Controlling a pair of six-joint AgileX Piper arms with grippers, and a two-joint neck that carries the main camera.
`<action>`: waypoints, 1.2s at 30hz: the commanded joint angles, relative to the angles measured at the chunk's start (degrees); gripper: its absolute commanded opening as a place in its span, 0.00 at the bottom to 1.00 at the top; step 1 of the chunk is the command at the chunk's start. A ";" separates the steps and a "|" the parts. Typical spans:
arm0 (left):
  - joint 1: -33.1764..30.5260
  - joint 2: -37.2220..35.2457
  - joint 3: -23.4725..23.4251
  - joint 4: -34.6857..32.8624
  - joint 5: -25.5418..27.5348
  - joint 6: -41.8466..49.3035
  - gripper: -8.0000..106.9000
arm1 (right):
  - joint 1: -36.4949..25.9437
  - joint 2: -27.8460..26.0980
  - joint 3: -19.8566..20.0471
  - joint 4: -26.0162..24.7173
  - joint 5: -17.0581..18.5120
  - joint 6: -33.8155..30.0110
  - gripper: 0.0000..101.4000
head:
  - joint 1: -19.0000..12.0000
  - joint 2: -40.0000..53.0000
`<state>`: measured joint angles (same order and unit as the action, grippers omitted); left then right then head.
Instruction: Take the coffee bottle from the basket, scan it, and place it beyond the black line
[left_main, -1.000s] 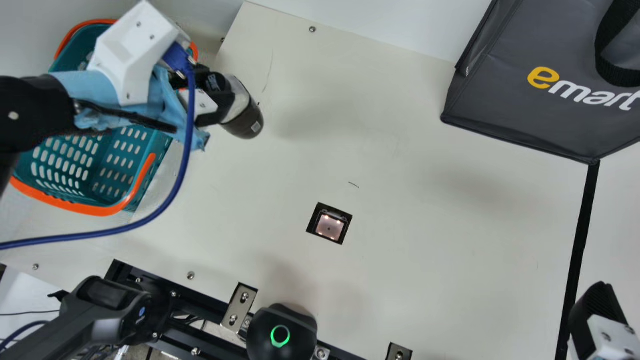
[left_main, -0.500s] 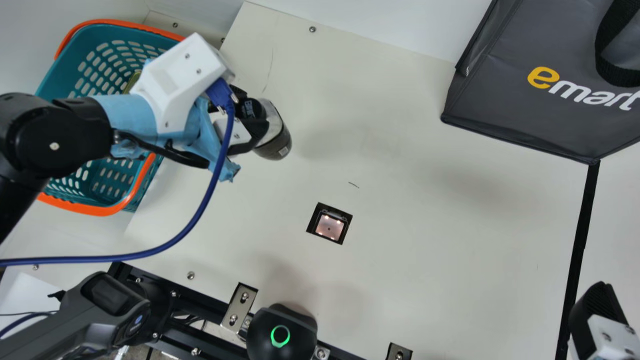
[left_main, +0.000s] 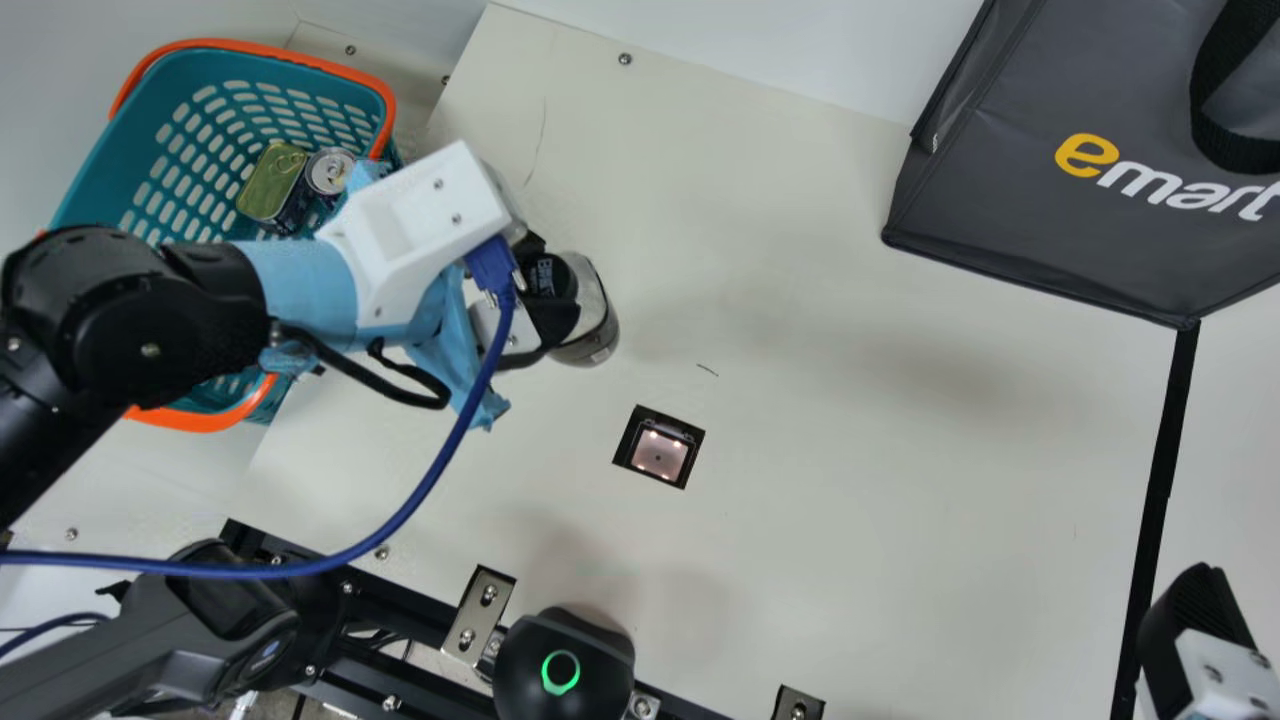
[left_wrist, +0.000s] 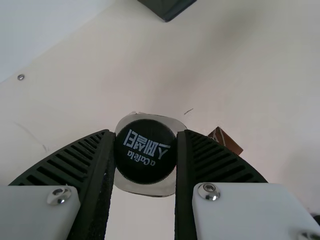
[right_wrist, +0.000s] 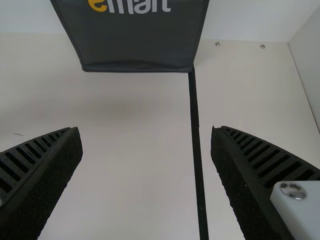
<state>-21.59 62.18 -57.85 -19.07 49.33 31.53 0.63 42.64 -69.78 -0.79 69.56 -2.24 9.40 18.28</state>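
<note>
- Between the basket (left_main: 160, 110) and the scanner window (left_main: 658, 452), over the bench (left_main: 850, 520), is the coffee bottle (left_main: 598, 325); I can't tell whether its base touches.
- The left tool (left_main: 552, 290) has that bottle, its 2 ribbed fingers snug against opposite sides of the black cap (left_wrist: 145, 151) in the left wrist view.
- Down at the main view's right edge, beside the black line (left_main: 1165, 450), sits the right tool (left_main: 1195, 615); its own wrist view has 2 fingers spread wide.
- On the basket's side of that line, the bottle is well apart from it.
- Inside the basket, 2 cans lie side by side: 1 gold-topped (left_main: 272, 182), 1 silver-topped (left_main: 330, 171).
- Touching the line's far end is a dark grey bag (left_main: 1030, 210).
</note>
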 joint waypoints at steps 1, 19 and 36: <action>-0.86 -0.05 0.17 -0.01 -0.15 0.05 0.16 | 0.00 0.00 0.00 0.00 0.00 0.00 0.90 | -1.48 0.14; -7.82 1.23 0.78 -1.17 -1.18 -1.20 0.16 | 0.00 0.00 0.00 0.00 0.00 0.00 0.90 | -1.48 0.14; -8.37 2.77 0.92 -6.78 0.19 5.18 0.16 | 0.00 0.00 0.00 0.00 0.00 0.00 0.90 | -1.48 0.14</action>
<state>-30.20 64.81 -56.91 -25.28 49.37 35.98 0.63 42.64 -69.78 -0.79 69.56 -2.24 9.40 18.28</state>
